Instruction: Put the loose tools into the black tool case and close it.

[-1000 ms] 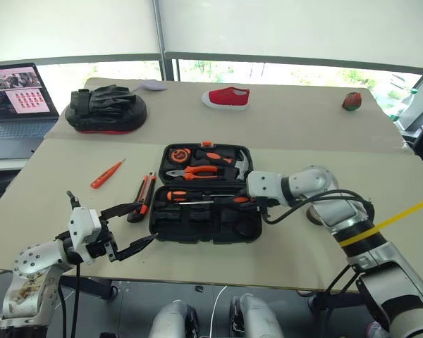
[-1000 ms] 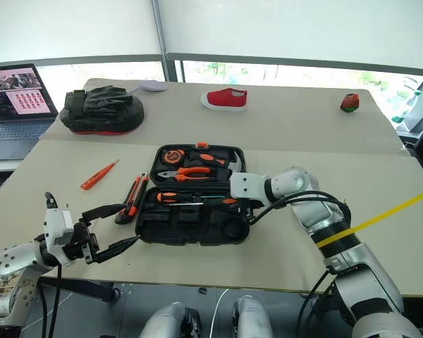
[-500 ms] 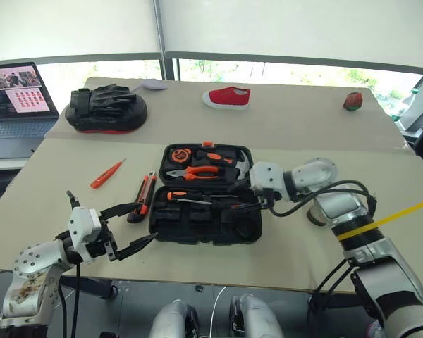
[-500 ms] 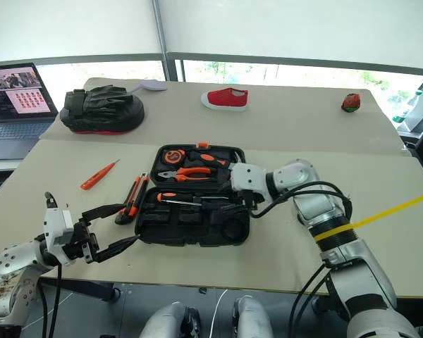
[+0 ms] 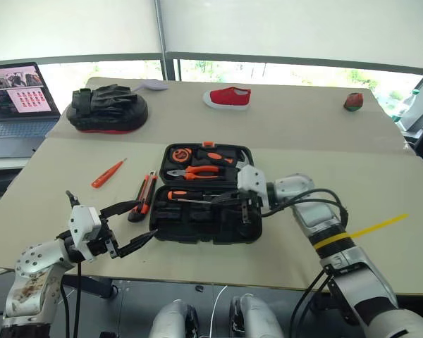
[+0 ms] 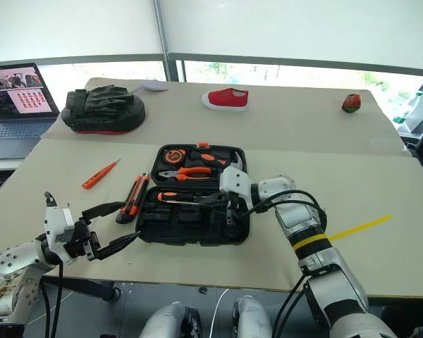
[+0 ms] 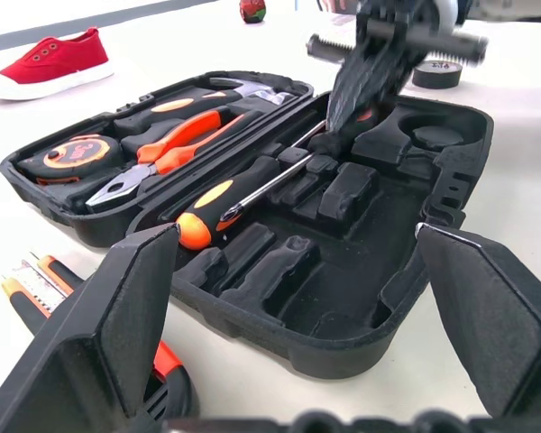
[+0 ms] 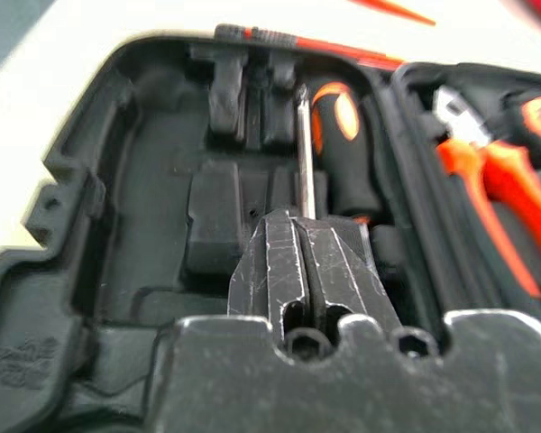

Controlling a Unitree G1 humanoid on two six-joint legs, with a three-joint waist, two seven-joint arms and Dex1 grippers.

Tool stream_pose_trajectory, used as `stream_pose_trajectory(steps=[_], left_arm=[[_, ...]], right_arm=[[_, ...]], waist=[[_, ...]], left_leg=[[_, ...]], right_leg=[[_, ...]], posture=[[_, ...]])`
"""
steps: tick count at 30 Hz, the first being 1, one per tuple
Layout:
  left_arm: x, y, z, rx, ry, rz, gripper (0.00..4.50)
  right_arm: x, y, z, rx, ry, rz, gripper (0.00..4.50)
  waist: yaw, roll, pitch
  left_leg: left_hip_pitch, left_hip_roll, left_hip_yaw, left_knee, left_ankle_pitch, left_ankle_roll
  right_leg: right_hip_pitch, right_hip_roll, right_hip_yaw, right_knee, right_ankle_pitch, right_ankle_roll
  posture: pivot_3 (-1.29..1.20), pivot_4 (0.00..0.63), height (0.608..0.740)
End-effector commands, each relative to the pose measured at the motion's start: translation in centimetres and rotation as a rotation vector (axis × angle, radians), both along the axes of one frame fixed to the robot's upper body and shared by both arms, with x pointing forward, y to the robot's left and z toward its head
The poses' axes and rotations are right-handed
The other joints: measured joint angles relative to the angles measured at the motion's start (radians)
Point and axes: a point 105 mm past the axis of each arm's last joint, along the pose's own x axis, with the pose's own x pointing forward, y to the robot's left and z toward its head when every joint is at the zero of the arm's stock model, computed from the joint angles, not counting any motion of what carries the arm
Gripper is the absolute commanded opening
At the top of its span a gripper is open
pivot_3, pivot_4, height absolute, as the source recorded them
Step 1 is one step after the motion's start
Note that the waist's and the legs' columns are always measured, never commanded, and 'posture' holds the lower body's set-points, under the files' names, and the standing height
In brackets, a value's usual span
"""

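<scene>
Black tool case (image 5: 197, 224) w/ 2 screwdrivers (image 5: 197, 195); right gripper (image 5: 248, 204) closed (empty), left gripper (image 5: 130, 225) agape.

Two beige tables (image 5: 317, 120) stand before bright windows (image 5: 268, 70) with white blinds (image 5: 296, 28).

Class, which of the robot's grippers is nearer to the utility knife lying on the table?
Left. The left gripper hovers just in front of the utility knife; the right gripper is over the open tool case, farther away.

Bright daylight from rear windows, soft shadows; right wrist view blurred, pale glare at edges.
</scene>
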Motion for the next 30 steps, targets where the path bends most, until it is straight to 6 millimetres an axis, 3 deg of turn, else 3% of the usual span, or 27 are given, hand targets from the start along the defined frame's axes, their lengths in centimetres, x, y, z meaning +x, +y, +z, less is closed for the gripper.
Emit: stream_pose_trajectory(steps=[1, 9, 16, 22, 25, 26, 30], left_arm=[[0.0, 0.5, 0.9, 0.013, -0.026, 0.011, 4.5], [-0.3, 0.7, 1.0, 0.02, -0.018, 0.024, 4.5], [-0.4, 0.9, 0.7, 0.013, -0.009, 0.047, 4.5], [-0.4, 2.7, 1.0, -0.037, -0.021, 0.165, 4.5], [-1.0, 5.5, 1.1, -0.108, -0.001, 0.3, 4.5], [-1.2, 5.9, 1.2, -0.12, 0.004, 0.318, 4.5], [-3.0, 10.8, 0.1, -0.148, 0.041, 0.586, 4.5]], right_arm=[[0.7, 0.3, -0.8, -0.043, -0.031, -0.027, 0.05], [0.9, 1.0, -3.1, -0.101, 0.087, -0.085, 0.05], [0.8, 0.7, -2.5, -0.119, 0.104, -0.08, 0.05], [-0.6, 0.2, 4.2, 0.241, 0.042, 0.007, 0.05], [-2.4, -2.2, 6.1, 0.314, 0.038, 0.022, 0.79], [-2.7, -2.5, 6.2, 0.314, 0.035, 0.022, 1.18], [-3.7, -5.6, 6.2, 0.389, -0.049, -0.137, 2.48]], waist=[[-0.002, 0.0, 0.0], [-0.026, 0.0, 0.0], [-0.026, 0.0, -0.001], [-0.018, -0.001, 0.0], [-0.014, -0.001, 0.001], [-0.011, -0.001, 0.001], [-0.009, -0.001, 0.001]], left_leg=[[0.001, 0.0, 0.0, 0.0, 0.0, 0.0], [0.009, 0.001, 0.0, -0.004, 0.002, -0.005], [0.012, 0.001, 0.0, -0.011, 0.006, -0.01], [0.009, 0.0, 0.0, -0.013, 0.006, -0.01], [0.006, 0.0, -0.001, -0.013, 0.005, -0.008], [0.006, 0.0, -0.001, -0.013, 0.004, -0.007], [0.006, 0.0, -0.001, -0.014, 0.003, -0.005]], right_leg=[[0.001, 0.0, 0.0, 0.0, 0.0, 0.0], [0.004, 0.0, 0.003, 0.002, 0.0, 0.0], [0.004, 0.001, 0.003, 0.002, -0.001, -0.002], [0.002, 0.0, 0.003, 0.0, -0.002, -0.003], [0.0, 0.0, 0.002, -0.001, 0.001, -0.009], [0.0, 0.0, 0.002, -0.002, 0.002, -0.01], [0.001, 0.0, 0.001, -0.006, -0.002, -0.004]], posture=[[0.0, 0.15, 0.74], [0.0, 0.15, 0.74], [0.0, 0.15, 0.74], [0.0, 0.15, 0.74], [0.0, 0.15, 0.74], [0.0, 0.15, 0.74], [0.0, 0.15, 0.74]])
